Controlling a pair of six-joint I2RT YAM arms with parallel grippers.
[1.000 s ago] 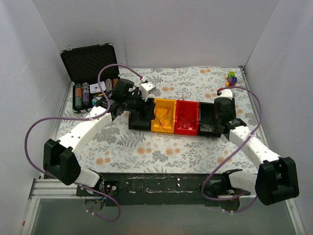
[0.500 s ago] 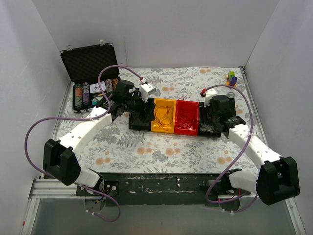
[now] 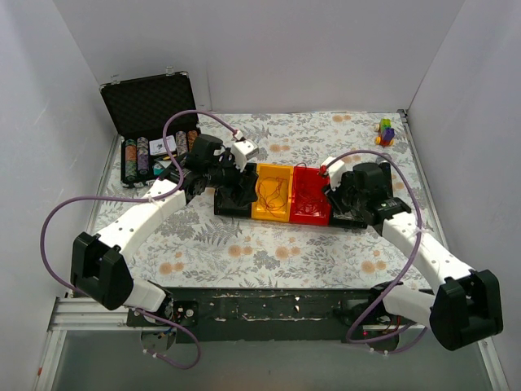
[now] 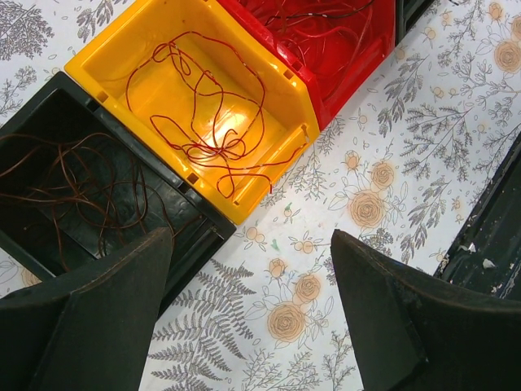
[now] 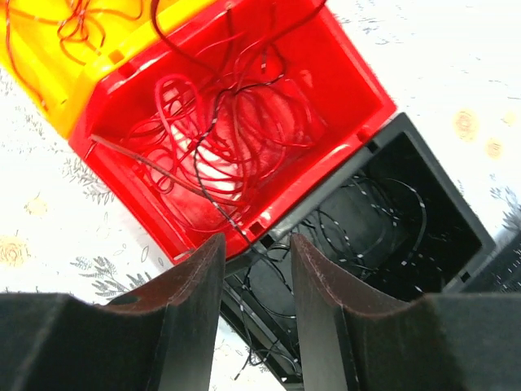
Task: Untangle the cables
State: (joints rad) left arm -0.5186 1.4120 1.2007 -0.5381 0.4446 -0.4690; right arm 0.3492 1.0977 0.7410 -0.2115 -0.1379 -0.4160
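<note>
Shifted left, the right gripper (image 5: pixel 255 254) hovers open over the red plastic bin (image 5: pixel 356 85); it should pinch just one of the hair-thin red cables (image 5: pixel 213 122) and lift slowly.

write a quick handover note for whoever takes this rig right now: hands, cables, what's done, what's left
Left hand: open, empty, above the edge of the left black bin.
Right hand: open, empty, above where the red bin meets the right black bin.
Cables: red loops in the yellow bin and the red bin, dark ones in both black bins. One dark strand trails from the red bin into the right black bin.
Done: cables are spread over four bins, none held.
Left: each bunch looks tangled; that dark strand probably wants pulling clear first.
</note>
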